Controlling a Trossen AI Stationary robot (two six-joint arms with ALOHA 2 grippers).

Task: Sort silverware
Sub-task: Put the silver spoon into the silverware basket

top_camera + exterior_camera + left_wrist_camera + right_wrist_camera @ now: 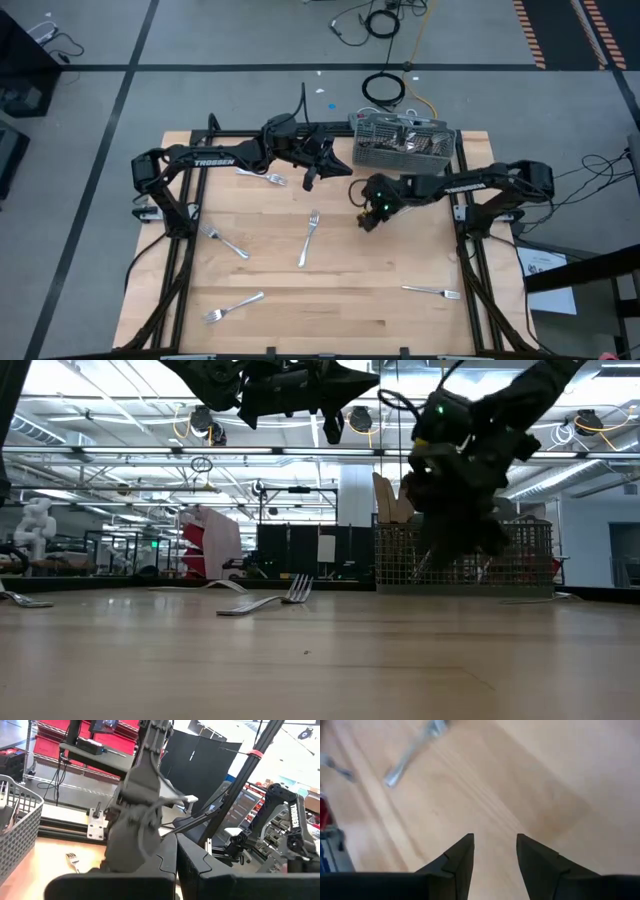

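Note:
Several silver forks lie flat on the wooden table (400, 320): one mid-table (308, 238), one at the far left (272, 179), one to the left (220, 240), one near the front (233, 305), one at the right (432, 291). My right gripper (495, 851) hangs open over bare wood right of the middle fork (412, 750), nothing between its fingers; it also shows from above (366, 220). My left gripper (176, 867) is shut and empty, held level high above the table's far middle (340, 163).
The grey mesh caddy (405, 140) stands at the table's far right edge with cutlery in it, just behind my right gripper (450, 530) in the low view. Bare wood lies between the scattered forks. Cables lie on the floor beyond the table.

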